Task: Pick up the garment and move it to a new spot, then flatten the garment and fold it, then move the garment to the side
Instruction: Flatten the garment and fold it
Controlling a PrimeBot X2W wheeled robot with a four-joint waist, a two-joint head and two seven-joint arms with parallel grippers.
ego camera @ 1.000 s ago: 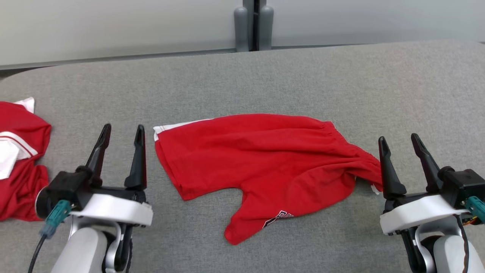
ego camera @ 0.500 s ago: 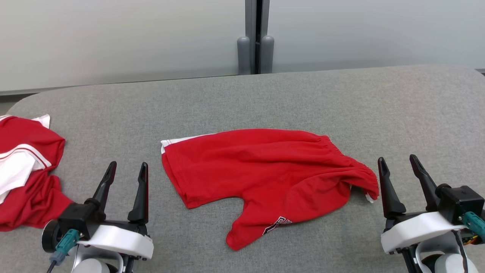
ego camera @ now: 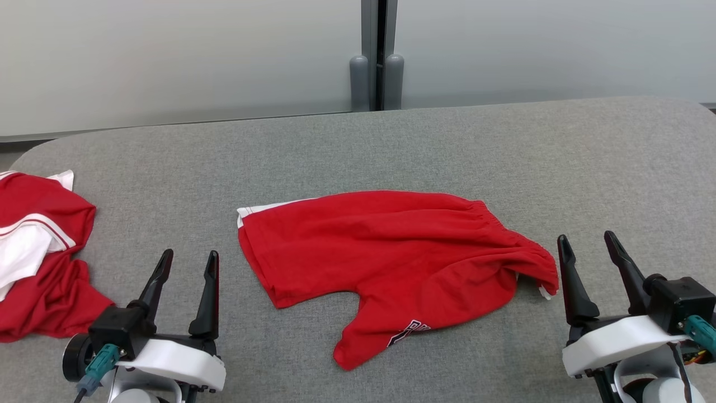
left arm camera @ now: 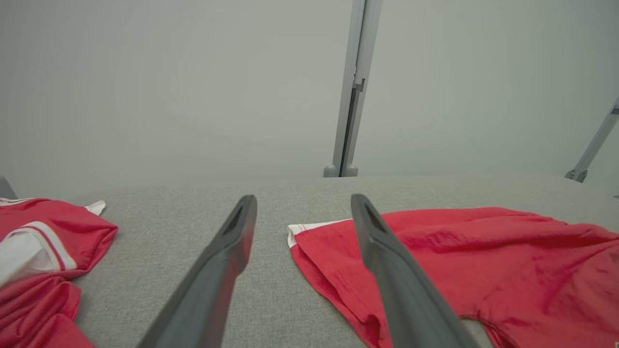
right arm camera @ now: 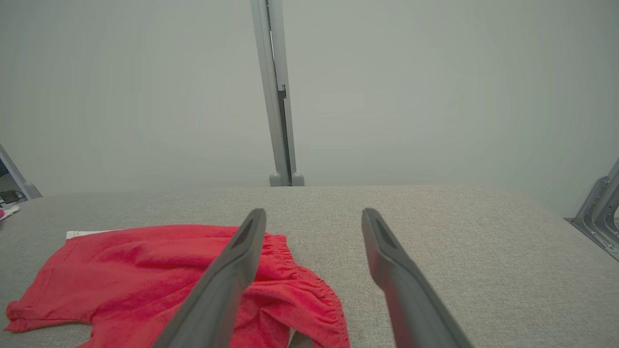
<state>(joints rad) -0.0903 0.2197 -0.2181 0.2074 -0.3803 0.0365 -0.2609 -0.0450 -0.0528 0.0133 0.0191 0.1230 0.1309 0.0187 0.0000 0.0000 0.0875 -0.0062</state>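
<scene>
Looking down on a grey padded table [ego camera: 447, 145], with the red shorts [ego camera: 386, 263] lying at its centre, loosely spread and wrinkled: elastic waistband [ego camera: 503, 224] turning toward 3 o'clock, white-trimmed hem [ego camera: 263, 208] toward 9 o'clock, one leg trailing toward 6 o'clock. Sitting well apart at 9 o'clock of the shorts, a bunched red-and-white garment [ego camera: 39, 252]. Standing past the table's far edge at 12 o'clock, a grey post [ego camera: 377, 56] splitting a pale wall panel [ego camera: 168, 56].

Catching in the head view a black-and-white print [ego camera: 411, 330] on the trailing leg and a small white tag [ego camera: 543, 291] by the waistband corner. Picking up in the left wrist view a slanted metal strut [left arm camera: 592, 145] at 3 o'clock. Picking up in the right wrist view a metal bracket [right arm camera: 599, 212] at 3 o'clock and some clutter [right arm camera: 7, 200] at 9 o'clock, too small to identify.

Holding the left gripper [ego camera: 189, 256] low at 8 o'clock of the shorts, fingers spread wide and empty, pointing toward 12 o'clock, apart from the hem with bare grey fabric between. Holding the right gripper [ego camera: 584, 238] low at 4 o'clock, likewise spread and empty, its inner finger [ego camera: 573, 280] just beside the waistband corner, contact there not discernible.
</scene>
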